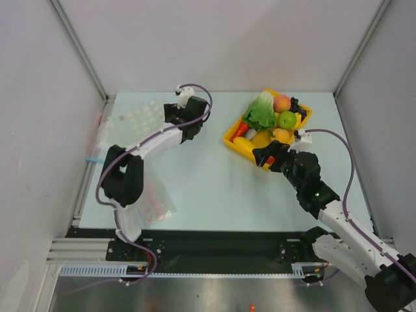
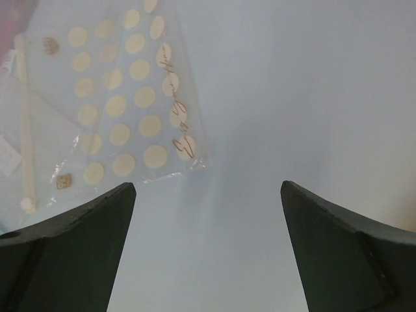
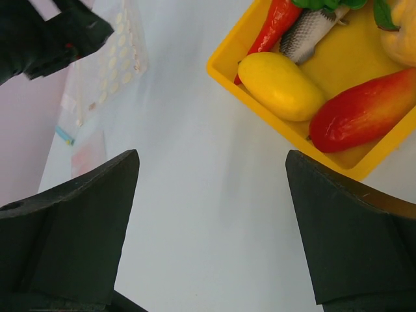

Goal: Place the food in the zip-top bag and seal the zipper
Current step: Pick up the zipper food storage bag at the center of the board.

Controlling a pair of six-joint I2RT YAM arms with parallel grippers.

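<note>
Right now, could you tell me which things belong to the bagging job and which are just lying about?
Job: dotted zip-top bag, its zipper, lettuce, peach, green apple, yellow fruit, red mango.
Lying about: blue-strip clear bag, red-bits clear bag, yellow tray.

The middle of the tabletop [image 1: 214,188] lies bare from near edge to far edge, a wide lane. The yellow tray [image 1: 234,144], heaped with food [image 1: 261,112], blocks the far right part. Flat bags lie along the left edge: the zip-top bag [image 1: 140,117] at the far left corner, a red-flecked bag [image 1: 159,200] nearer.
</note>
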